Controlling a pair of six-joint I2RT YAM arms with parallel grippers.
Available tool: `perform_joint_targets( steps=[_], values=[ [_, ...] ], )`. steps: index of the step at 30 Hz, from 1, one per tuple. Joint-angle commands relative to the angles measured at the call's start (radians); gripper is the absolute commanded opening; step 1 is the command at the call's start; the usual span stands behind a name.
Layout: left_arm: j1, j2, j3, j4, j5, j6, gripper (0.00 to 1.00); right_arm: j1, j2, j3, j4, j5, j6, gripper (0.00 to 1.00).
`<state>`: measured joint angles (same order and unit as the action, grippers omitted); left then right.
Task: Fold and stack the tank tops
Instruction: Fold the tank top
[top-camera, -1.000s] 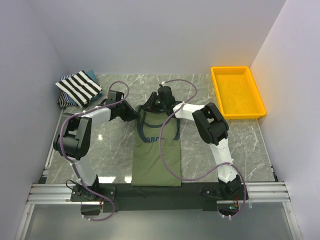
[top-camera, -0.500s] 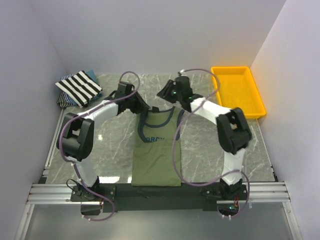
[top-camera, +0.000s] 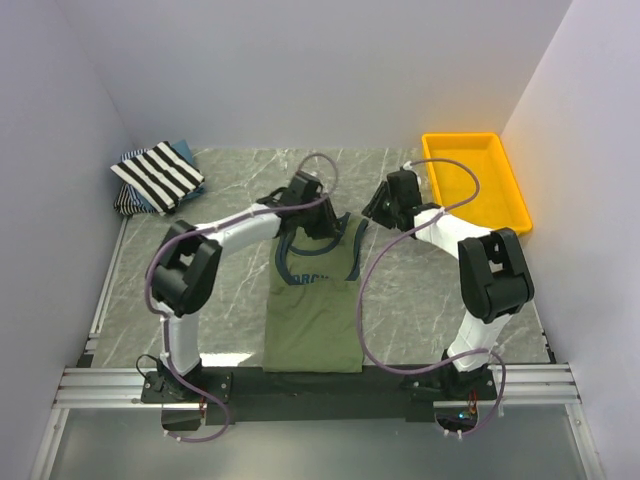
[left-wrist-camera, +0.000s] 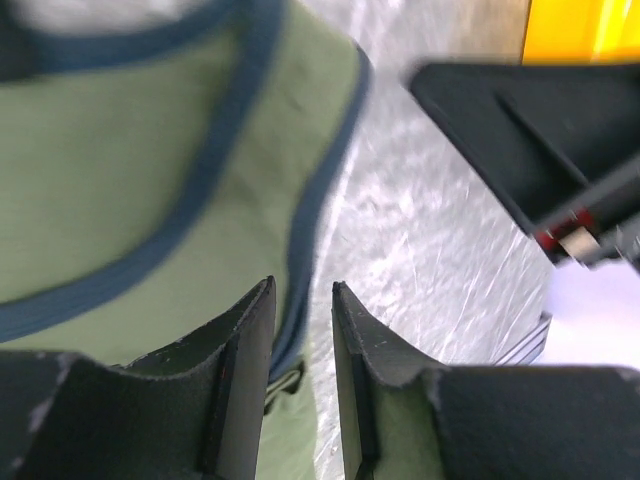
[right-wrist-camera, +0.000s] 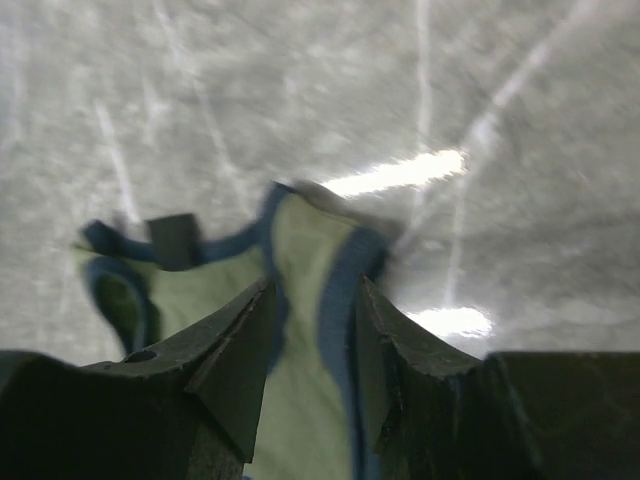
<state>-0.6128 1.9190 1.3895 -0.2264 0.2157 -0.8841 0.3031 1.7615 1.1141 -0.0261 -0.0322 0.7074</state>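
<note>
Up close, holds the left gripper (left-wrist-camera: 303, 290) with its two dark fingers a narrow gap apart, pinching nothing that shows, just over a navy-trimmed strap of the olive-green tank top (left-wrist-camera: 100, 150). Shows green cloth and blue trim through that gap, blurred. From above, sets this gripper over the garment's far end, at the neckline. Stretches the left arm (top-camera: 185, 280) from its base at the near left, elbow raised, white forearm running right and away across the marble table (top-camera: 220, 300). Keeps the right gripper (right-wrist-camera: 316, 287) parted as well, wider, above a trimmed shoulder strap that lies on the marble and appears between the fingers. Grips nothing visible there either. Places it in the top view just beyond the far right corner of the garment, near the yellow tray (top-camera: 520, 215) but apart from it. Bends the right arm (top-camera: 495, 275) high at the elbow on the right side, forearm angled back toward the middle. Lays the olive-green top lengthwise in the middle of the table, hem toward the arm bases, straps toward the far wall, chest print facing up, lower half flat and smooth, a change of shade crossing the cloth just under the print. Leaves the striped tank top (top-camera: 160, 172) at the far left corner, well apart, resting on the bluish tank top (top-camera: 183, 150), of which only edges peek out.
</note>
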Motion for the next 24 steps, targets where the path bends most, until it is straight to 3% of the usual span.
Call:
perform_joint_targets(
  steps=[1,10,21,24],
  values=[
    [-0.068,0.047,0.060,-0.019,0.010,0.043,0.36,-0.019,0.010,-0.011,0.008,0.031,-0.034,0.45],
    [-0.156,0.162,0.161,-0.088,-0.053,0.077,0.36,-0.036,0.099,-0.016,0.074,-0.041,-0.036,0.43],
    [-0.177,0.183,0.163,-0.106,-0.090,0.083,0.36,-0.036,0.193,0.033,0.101,-0.068,-0.008,0.43],
    [-0.177,0.184,0.154,-0.105,-0.088,0.082,0.36,-0.038,0.200,0.058,0.083,-0.054,-0.005,0.31]
  ],
)
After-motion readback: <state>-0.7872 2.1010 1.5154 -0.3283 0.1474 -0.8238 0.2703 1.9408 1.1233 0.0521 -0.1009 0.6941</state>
